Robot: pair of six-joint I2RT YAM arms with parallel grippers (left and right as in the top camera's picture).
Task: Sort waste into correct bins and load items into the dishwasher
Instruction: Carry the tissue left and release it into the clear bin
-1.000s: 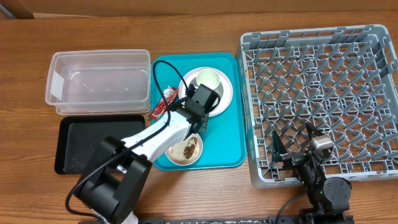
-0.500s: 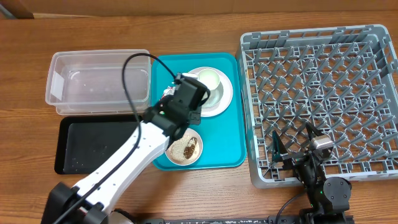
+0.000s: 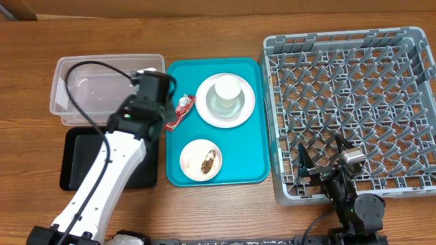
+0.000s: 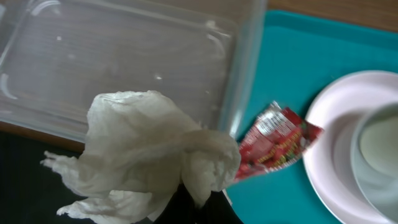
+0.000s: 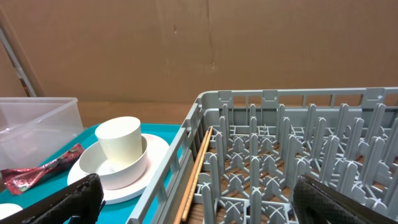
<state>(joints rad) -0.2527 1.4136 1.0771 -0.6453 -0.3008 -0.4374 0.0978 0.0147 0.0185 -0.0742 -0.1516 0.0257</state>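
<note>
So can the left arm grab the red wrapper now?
Probably not yet: its jaws are shut on the napkin. The wrapper lies uncovered close by at the edge of the teal tray, so nothing else blocks it.

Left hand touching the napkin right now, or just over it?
Touching. Left wrist view: the crumpled white napkin bunches straight into the closed dark tips of the left hand at the bottom edge, with no gap between them.

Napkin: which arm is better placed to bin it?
Left. The left fingers are shut on the napkin, at the clear tub's corner beside the black tray. The right fingers stand open and empty by the dish rack, across the teal tray.
</note>
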